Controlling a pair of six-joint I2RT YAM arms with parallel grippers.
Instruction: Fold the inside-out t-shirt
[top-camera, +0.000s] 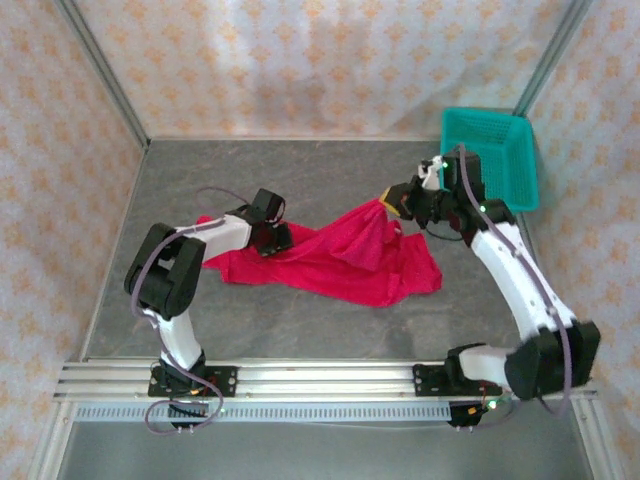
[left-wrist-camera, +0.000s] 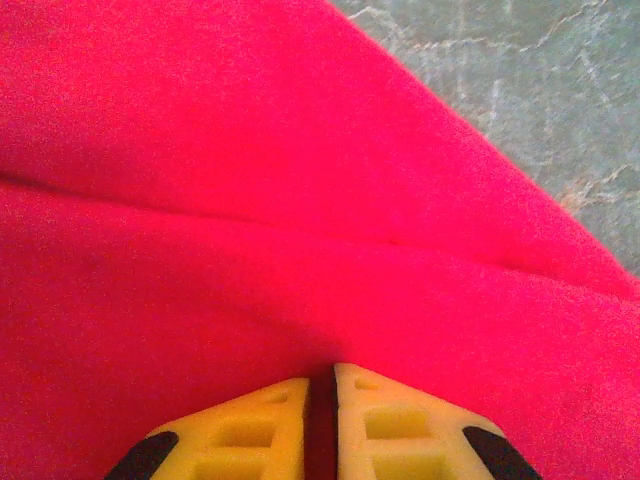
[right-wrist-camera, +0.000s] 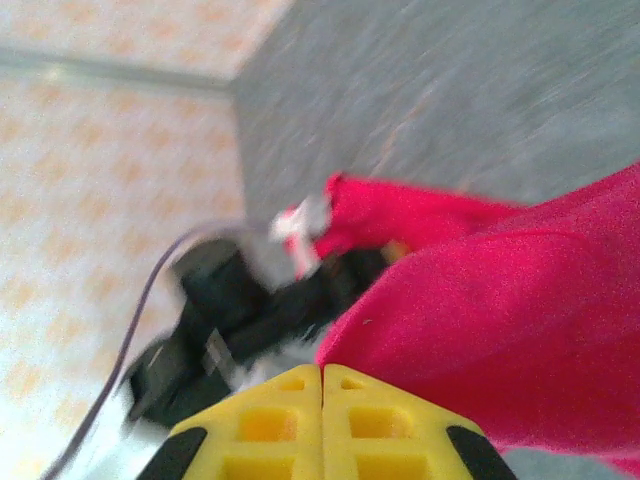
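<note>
Left gripper (left-wrist-camera: 321, 378): my jaws are slightly open, with the inside-out t-shirt (left-wrist-camera: 250, 200) just beneath them and cloth lying flat ahead.
Right gripper (right-wrist-camera: 322, 375): my jaws are clenched on a raised peak of the shirt, the white tag (right-wrist-camera: 300, 225) beyond.
Step, as I judge it: spreading. I should draw my grippers apart evenly, keeping the right pinch firm.
The shirt lies crumpled mid-table (top-camera: 300, 180), between my arms.
</note>
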